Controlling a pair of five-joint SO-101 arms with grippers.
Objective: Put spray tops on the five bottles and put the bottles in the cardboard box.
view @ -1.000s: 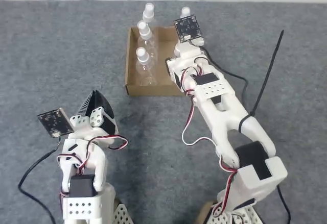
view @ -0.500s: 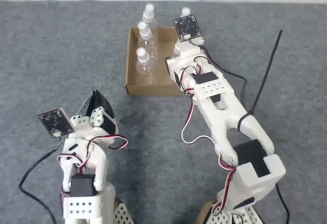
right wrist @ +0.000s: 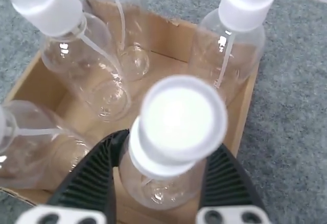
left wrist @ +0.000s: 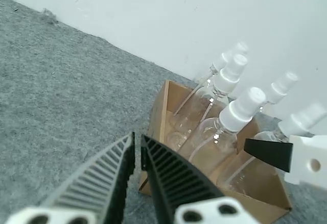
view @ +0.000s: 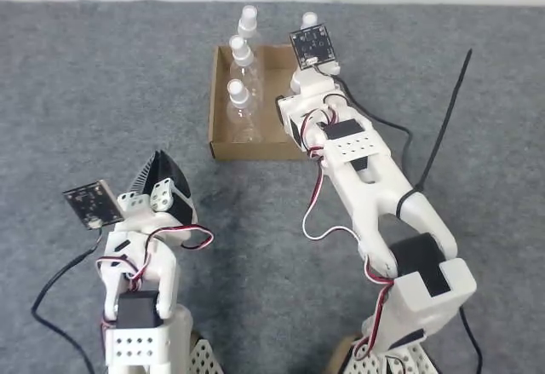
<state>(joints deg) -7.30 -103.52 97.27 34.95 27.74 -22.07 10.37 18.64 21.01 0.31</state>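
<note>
The cardboard box (view: pixel 217 127) lies at the back of the grey carpet with several clear bottles standing in it, each with a white spray top (view: pixel 238 92). My right gripper (right wrist: pixel 168 150) hangs over the box's right part, shut on a bottle (right wrist: pixel 163 183) below its white spray top (right wrist: pixel 179 119); that bottle stands upright inside the box (right wrist: pixel 245 117). In the high view the right wrist camera board (view: pixel 311 46) covers this gripper. My left gripper (view: pixel 162 159) rests near the front left, shut and holding nothing, its ribbed fingers (left wrist: pixel 115 173) pointing toward the box (left wrist: pixel 158 114).
Other bottles (right wrist: pixel 89 76) crowd close around the held one, and a bottle (right wrist: pixel 235 45) stands at the box's far corner. The pale wall (left wrist: pixel 204 9) rises just behind the box. Open grey carpet (view: pixel 102 93) stretches left of the box and between the arms.
The right arm has stayed still over the box while keeping its hold on the bottle. The left arm has not moved.
</note>
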